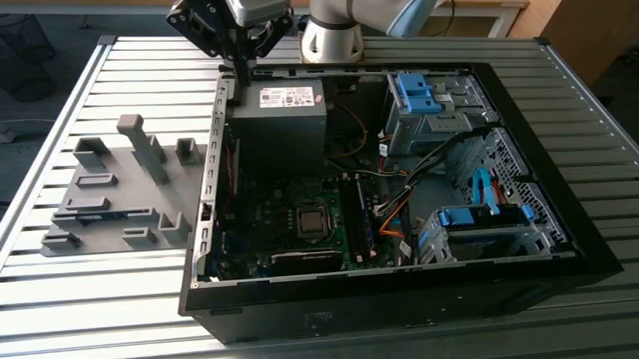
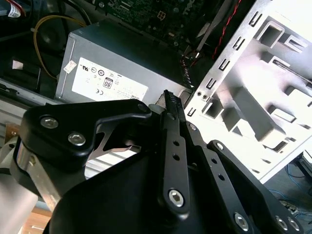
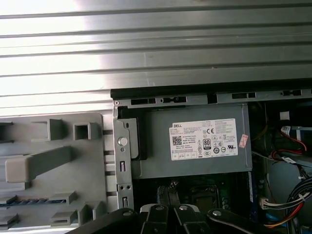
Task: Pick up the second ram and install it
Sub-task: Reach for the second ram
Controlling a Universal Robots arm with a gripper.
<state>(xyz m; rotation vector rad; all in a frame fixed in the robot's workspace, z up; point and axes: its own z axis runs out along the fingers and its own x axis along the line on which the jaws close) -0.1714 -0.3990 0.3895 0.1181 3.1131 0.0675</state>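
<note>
Tool point(image 1: 242, 78) closed over case edge point(image 1: 214, 149), ram point(image 1: 100, 218) apart

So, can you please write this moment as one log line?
gripper: shut, empty | position: near power supply | second ram: in grey holder

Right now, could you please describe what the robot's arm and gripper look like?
The arm is a pale silver-grey tube with a light blue joint cap. The gripper is matte black: flat linkage bars pinned with silver screws, narrowing to slim jaws with ridged tips.
</note>
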